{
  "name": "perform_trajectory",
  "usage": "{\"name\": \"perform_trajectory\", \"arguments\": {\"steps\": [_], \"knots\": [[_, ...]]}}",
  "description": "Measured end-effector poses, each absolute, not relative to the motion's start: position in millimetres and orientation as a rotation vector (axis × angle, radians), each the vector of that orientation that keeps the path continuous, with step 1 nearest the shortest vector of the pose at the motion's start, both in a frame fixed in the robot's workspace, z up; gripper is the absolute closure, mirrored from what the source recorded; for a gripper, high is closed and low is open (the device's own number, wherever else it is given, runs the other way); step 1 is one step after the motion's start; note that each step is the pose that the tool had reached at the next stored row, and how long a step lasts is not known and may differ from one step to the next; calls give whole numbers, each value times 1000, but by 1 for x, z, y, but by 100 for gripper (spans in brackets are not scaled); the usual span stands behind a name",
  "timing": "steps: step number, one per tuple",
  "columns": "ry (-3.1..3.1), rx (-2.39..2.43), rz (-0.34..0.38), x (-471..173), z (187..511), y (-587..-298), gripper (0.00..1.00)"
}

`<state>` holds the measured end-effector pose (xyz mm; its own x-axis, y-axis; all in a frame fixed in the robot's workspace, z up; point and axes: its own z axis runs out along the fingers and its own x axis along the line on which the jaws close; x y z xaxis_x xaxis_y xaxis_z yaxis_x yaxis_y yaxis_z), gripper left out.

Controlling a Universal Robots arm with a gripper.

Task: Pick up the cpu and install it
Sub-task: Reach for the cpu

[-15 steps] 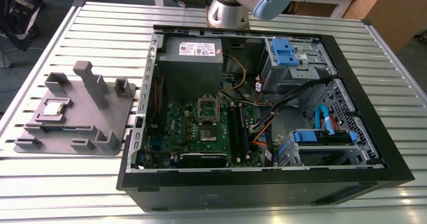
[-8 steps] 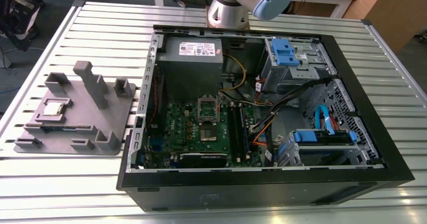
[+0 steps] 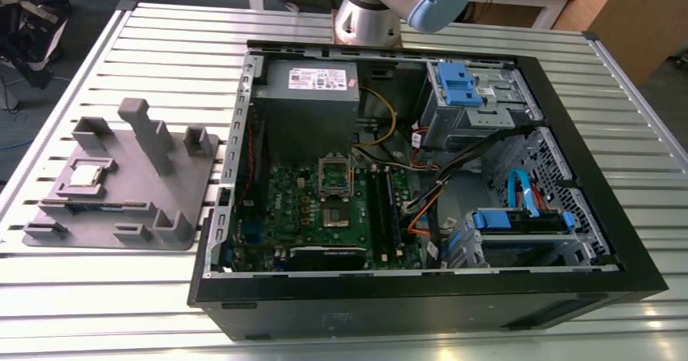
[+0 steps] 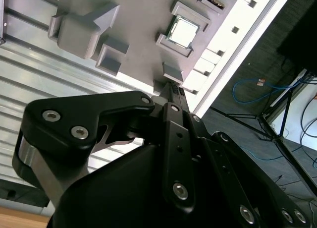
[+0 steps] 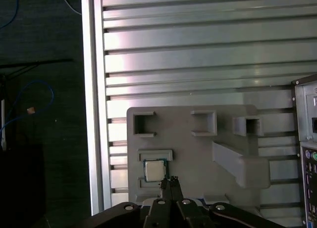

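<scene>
One gripper (image 5: 169, 180) | jaws closed together, holding nothing | cpu (image 5: 154, 170) just beyond fingertips, seated in grey fixture (image 5: 198, 156) pocket

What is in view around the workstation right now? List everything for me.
small flat square silver-topped cpu chip: one, silver-grey, in a pocket of the fixture plate
grey plastic fixture plate with raised blocks: one, grey, on the table, to the exterior view's left of the case
open black computer case: one, black, lying on the table
green motherboard: one, green, inside the case
grey metal power supply box: one, grey, inside the case, beside the motherboard
blue plastic drive brackets: at least two, blue, inside the case at the exterior view's right
slatted metal table: one, silver, under everything
robot arm: one, silver with a pale blue cap, behind the case
hand: one, black, shut and empty, over the fixture plate near the cpu chip
</scene>
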<state>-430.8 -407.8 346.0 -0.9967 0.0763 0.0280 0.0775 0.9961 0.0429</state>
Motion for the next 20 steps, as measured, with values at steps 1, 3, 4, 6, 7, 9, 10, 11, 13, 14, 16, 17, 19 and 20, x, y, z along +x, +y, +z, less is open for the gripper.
{"name": "perform_trajectory", "arguments": {"steps": [1,3,4,6,7,9,10,11,13,14,16,17,19,20], "knots": [[-3112,-120,-68,-431,344,-409,89],[-3112,-120,-68,-432,341,-410,89],[-3112,-120,-68,-432,339,-411,89],[-3112,-120,-69,-433,336,-412,89],[-3112,-120,-69,-434,334,-412,89],[-3112,-120,-68,-435,331,-412,89],[-3112,-120,-68,-436,329,-412,89],[-3112,-120,-69,-436,328,-413,89],[-3112,-120,-68,-438,325,-413,89],[-3112,-120,-69,-439,323,-413,89],[-3112,-120,-69,-440,319,-413,89],[-3112,-120,-69,-441,318,-414,89],[-3112,-120,-69,-441,314,-414,89],[-3112,-120,-68,-442,313,-414,89]]}}
